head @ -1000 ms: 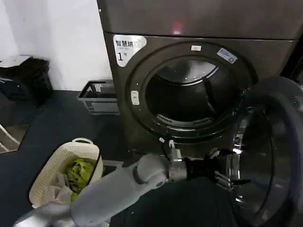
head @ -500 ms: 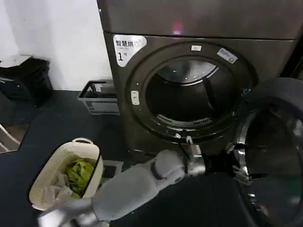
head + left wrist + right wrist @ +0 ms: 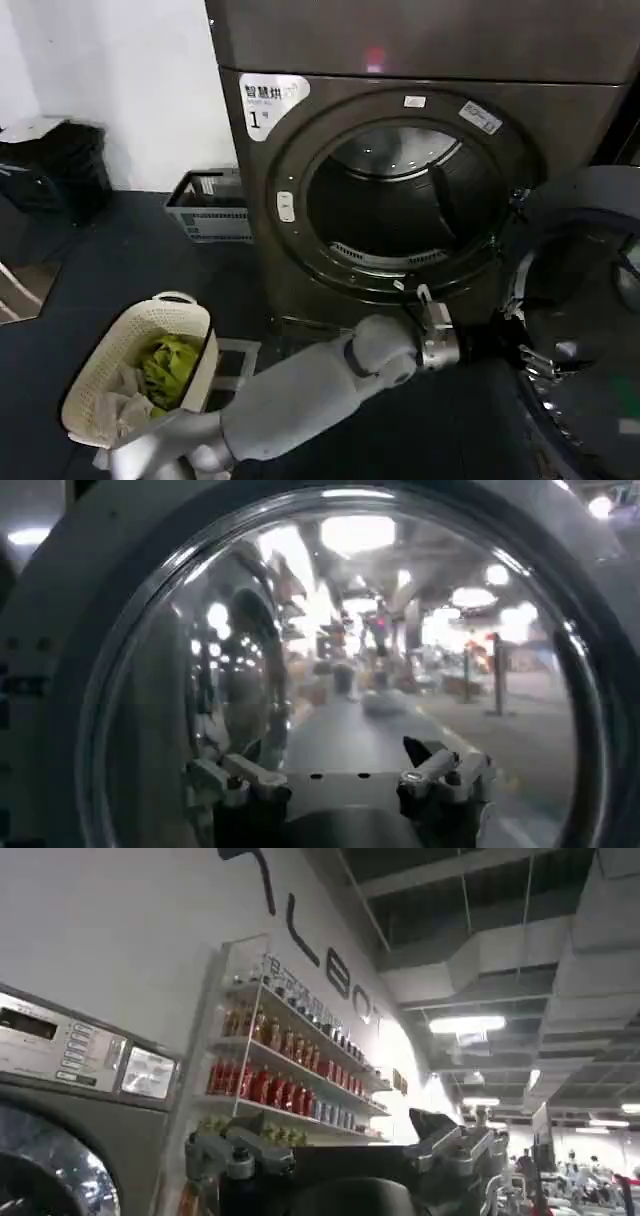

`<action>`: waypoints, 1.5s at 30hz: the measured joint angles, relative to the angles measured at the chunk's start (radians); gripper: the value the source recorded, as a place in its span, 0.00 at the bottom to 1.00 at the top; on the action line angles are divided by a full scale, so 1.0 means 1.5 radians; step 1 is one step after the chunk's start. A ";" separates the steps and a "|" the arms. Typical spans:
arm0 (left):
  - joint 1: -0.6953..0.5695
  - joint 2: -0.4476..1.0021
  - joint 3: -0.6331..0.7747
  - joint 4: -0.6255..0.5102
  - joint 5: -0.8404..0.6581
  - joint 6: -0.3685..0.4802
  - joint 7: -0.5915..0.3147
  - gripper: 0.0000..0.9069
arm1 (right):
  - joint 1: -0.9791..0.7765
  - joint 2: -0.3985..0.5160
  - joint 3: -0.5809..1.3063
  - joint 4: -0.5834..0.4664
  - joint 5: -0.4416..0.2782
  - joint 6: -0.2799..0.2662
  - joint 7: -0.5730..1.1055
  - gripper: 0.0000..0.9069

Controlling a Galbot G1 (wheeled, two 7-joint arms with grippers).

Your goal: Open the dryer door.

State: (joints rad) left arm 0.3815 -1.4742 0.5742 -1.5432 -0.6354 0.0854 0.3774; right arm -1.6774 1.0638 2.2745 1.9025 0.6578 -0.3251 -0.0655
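Left claw reaches low across the dryer front to the inner rim of the dryer door; fingers spread, nothing gripped, tips right at the chrome ring. Wrist view: both fingers apart against the door glass. Door swung wide on the machine's right side, drum mouth exposed. White "1" sticker upper left of the front, small red light above. Floor: cream laundry basket with green cloth at left, grey crate against the wall. Right claw raised, fingers apart, empty, shelves of bottles behind it.
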 joint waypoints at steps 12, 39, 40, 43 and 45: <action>0.007 0.047 0.000 -0.032 -0.014 -0.060 -0.001 1.00 | 0.012 -0.004 -0.015 0.008 -0.003 0.001 -0.005 1.00; 0.038 0.226 0.013 -0.124 -0.062 -0.265 -0.001 1.00 | -0.008 -0.024 0.030 -0.009 -0.028 0.019 0.000 1.00; 0.041 0.235 0.012 -0.130 -0.065 -0.262 0.000 1.00 | -0.008 -0.025 0.031 -0.009 -0.029 0.018 0.002 1.00; 0.047 0.258 0.007 -0.145 -0.074 -0.266 0.001 1.00 | -0.009 -0.027 0.031 -0.007 -0.029 0.012 0.012 1.00; 0.051 0.273 0.003 -0.153 -0.060 -0.286 0.004 1.00 | -0.008 -0.027 0.031 -0.006 -0.032 0.013 0.012 1.00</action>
State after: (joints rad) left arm 0.4584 -1.0647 0.5790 -1.7729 -0.7251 -0.3439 0.3836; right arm -1.6896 1.0226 2.3214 1.8931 0.6102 -0.3063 -0.0476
